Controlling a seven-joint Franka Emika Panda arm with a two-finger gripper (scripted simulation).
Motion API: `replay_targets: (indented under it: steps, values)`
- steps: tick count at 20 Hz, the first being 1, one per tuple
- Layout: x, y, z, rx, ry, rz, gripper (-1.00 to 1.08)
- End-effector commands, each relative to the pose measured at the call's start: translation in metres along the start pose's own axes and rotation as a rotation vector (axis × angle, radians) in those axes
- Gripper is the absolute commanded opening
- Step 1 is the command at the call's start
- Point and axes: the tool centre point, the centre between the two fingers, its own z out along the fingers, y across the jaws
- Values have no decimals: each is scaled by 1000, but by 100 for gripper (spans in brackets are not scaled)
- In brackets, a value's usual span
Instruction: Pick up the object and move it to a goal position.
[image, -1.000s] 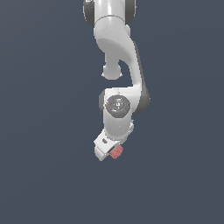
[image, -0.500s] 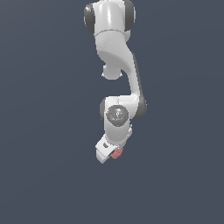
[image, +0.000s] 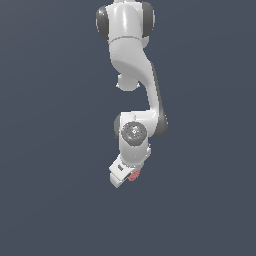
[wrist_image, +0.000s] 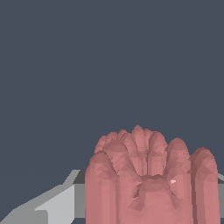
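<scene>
Holding the object (image: 133, 175) is the part we think is done, or nearly done. In the exterior view the pinkish-red thing sits right at the tip of our gripper (image: 125, 176), tucked against the white hand on the exterior view's right side. In the wrist view the object (wrist_image: 151, 179) fills the space right in front of the camera. It looks lumpy and bumpy there, not like a neat box. A grey finger (wrist_image: 52, 205) shows beside it, and a small grey bit peeks out on the other side too. So we judge that our fingers are pinching the object between them, though we cannot see where they press on it. We cannot tell if the object is up in the air or still on the floor, because everything around is plain dark grey. No goal mark shows in either view. What is left, we think, is carrying the object to the goal spot and keeping our grip tight on the way.
</scene>
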Motion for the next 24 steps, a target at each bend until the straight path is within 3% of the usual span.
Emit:
replay_targets:
  steps: [1,13,24]
  values:
    - [0,0,0,0,0,0,-100]
    - [0,-6,-11,0,0,0,-100]
    - [3,-45,-74,-1,-1,0,-100]
